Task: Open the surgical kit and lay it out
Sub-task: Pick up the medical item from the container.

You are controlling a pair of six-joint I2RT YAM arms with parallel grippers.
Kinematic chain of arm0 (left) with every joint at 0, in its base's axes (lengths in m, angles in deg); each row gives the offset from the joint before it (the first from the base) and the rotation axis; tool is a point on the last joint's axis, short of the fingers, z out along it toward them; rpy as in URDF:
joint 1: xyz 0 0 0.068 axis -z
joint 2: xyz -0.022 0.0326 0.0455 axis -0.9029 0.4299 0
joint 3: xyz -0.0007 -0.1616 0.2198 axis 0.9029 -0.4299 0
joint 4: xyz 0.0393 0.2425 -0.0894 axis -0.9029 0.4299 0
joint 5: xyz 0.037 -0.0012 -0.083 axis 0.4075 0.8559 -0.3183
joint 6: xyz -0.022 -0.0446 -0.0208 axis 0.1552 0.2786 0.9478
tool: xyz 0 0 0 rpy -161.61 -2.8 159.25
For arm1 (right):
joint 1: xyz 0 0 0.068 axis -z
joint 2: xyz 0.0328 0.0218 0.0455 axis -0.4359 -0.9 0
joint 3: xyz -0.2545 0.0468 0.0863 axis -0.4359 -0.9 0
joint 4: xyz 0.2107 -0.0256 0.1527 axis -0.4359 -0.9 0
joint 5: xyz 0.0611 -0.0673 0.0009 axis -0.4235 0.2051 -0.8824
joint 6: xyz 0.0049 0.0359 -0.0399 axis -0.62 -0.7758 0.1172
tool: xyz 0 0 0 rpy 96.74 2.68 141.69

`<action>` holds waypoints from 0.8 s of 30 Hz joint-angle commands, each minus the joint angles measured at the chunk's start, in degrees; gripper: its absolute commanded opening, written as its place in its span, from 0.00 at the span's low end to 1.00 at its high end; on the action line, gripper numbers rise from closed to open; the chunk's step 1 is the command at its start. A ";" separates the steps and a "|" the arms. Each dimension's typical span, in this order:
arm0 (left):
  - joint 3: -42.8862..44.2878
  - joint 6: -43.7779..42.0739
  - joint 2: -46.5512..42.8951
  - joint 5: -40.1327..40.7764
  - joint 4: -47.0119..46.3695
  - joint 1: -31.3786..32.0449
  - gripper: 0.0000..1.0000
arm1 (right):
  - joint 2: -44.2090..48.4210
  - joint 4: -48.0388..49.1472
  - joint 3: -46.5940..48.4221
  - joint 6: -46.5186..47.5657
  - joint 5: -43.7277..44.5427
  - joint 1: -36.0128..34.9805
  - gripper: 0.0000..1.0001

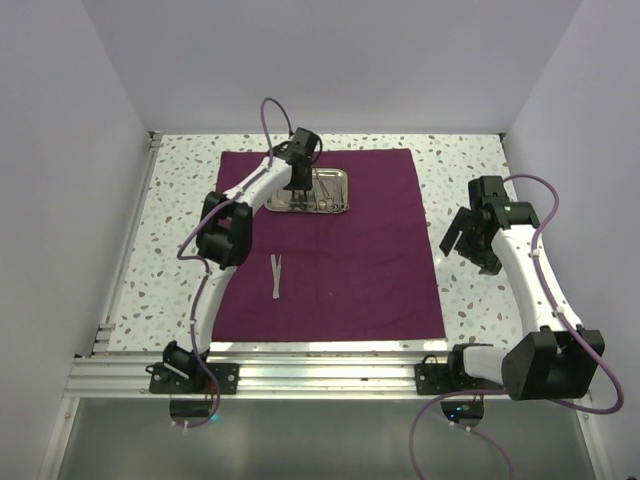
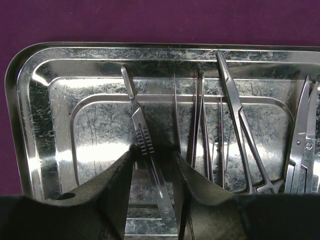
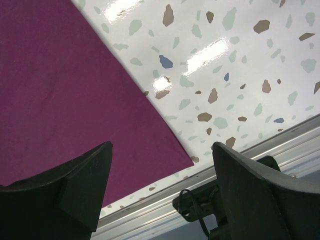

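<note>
The dark purple cloth [image 1: 340, 260] lies spread flat on the table. The steel tray [image 1: 347, 190] sits at its far edge and holds several instruments. My left gripper [image 1: 297, 190] is down in the tray; in the left wrist view it [image 2: 154, 152] is open, its fingers [image 2: 107, 185] straddling a ridged scalpel handle [image 2: 142, 135] without closing on it. Thin probes [image 2: 197, 115], ring-handled forceps [image 2: 240, 115] and scissors [image 2: 302, 145] lie to the right in the tray [image 2: 35, 100]. Tweezers [image 1: 276, 275] lie on the cloth. My right gripper [image 1: 462, 235] is open and empty, above the table right of the cloth [image 3: 65, 85].
The speckled white table [image 3: 225, 75] shows on both sides of the cloth. A metal rail [image 1: 320, 370] runs along the near edge and also shows in the right wrist view [image 3: 240, 155]. White walls enclose the table on three sides.
</note>
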 commanded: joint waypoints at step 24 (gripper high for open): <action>8.45 -2.76 8.32 -6.69 -8.63 -5.44 0.39 | -1.68 -0.55 2.01 0.21 0.87 -0.13 0.85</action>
